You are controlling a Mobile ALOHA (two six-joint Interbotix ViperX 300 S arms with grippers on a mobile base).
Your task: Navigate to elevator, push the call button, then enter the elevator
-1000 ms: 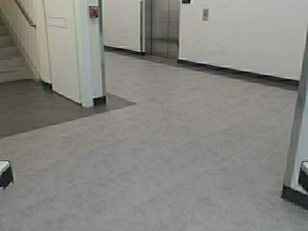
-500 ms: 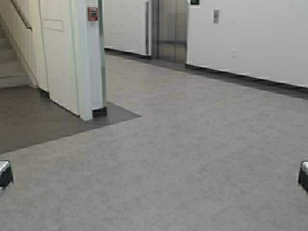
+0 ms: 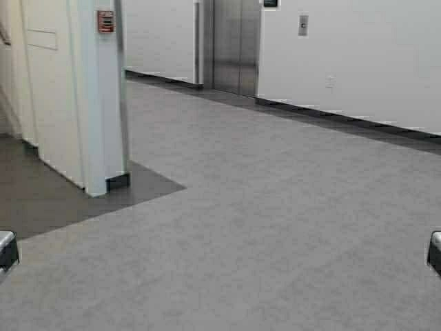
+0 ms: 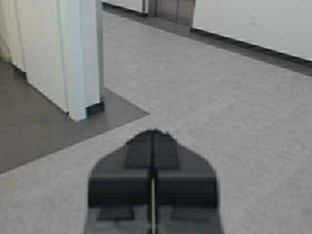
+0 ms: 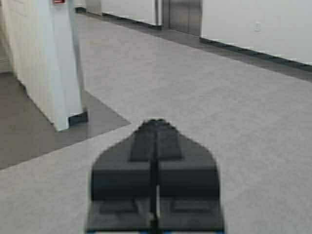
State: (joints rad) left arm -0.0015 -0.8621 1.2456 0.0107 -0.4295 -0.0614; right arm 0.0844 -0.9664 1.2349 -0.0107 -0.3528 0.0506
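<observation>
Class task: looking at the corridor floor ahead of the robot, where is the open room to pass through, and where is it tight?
Open: the wide grey floor between the white pillar and the far wall's dark baseboard, up to the elevator. Tight: the dark floor patch beside the pillar.

Open floor; pillar left.

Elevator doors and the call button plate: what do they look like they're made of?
The elevator doors look like brushed stainless steel: grey, dull vertical sheen, dark centre seam. The call button plate appears to be silvery metal too, but it is too small to tell the finish.
</observation>
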